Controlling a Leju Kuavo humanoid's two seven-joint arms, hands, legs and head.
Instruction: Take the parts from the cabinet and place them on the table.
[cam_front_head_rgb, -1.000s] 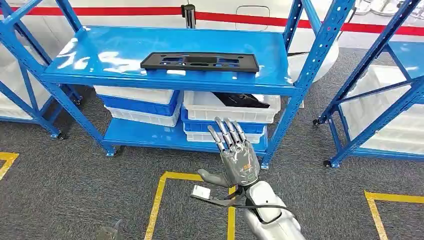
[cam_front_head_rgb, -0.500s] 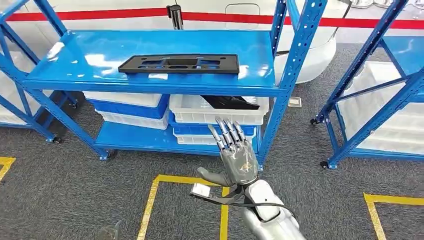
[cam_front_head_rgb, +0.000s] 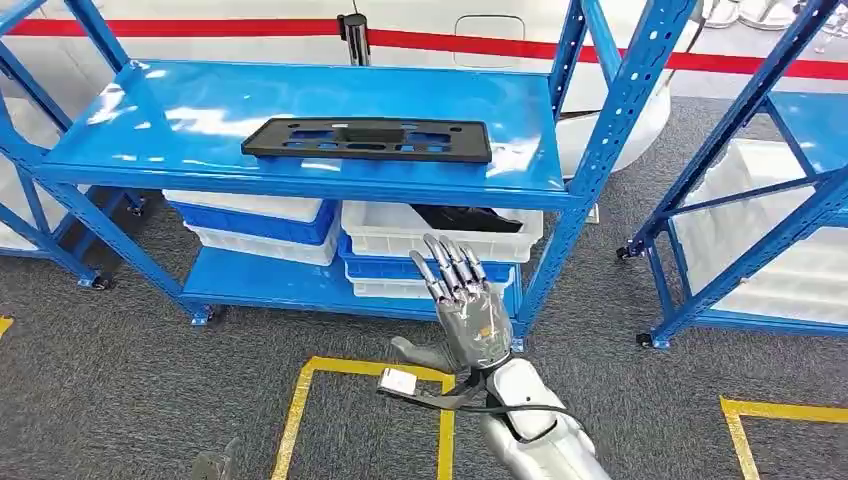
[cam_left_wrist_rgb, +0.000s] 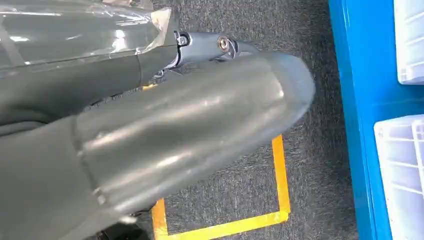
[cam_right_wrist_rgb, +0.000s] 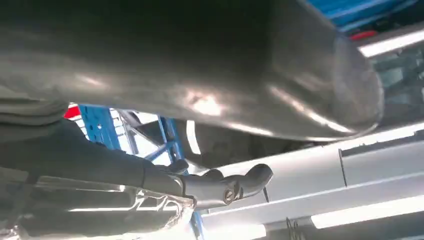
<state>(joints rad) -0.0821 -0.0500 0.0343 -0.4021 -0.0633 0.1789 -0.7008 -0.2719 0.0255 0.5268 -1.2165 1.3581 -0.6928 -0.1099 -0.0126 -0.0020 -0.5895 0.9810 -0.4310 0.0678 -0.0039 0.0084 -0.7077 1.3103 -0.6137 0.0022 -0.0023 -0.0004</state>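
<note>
Reach is the question here. The black part (cam_front_head_rgb: 367, 139) lies flat on the top shelf (cam_front_head_rgb: 160, 110) of the blue cabinet (cam_front_head_rgb: 600, 150), with its long axis along the shelf's front edge, near that edge and roughly midway between the posts. The right hand (cam_front_head_rgb: 465, 310) is raised in front of the cabinet, below the shelf and toward the right end of the part, fingers spread and straight, nothing held. The part is thus placed up and ahead of this hand, slightly to its left. Of the left hand (cam_front_head_rgb: 215, 465) only a tip is seen at the bottom edge of the head view, well below the shelf; its state cannot be told. The right hand is judged the nearer. A second dark part (cam_front_head_rgb: 465, 215) is seen in a white bin (cam_front_head_rgb: 400, 235) under the shelf.
</note>
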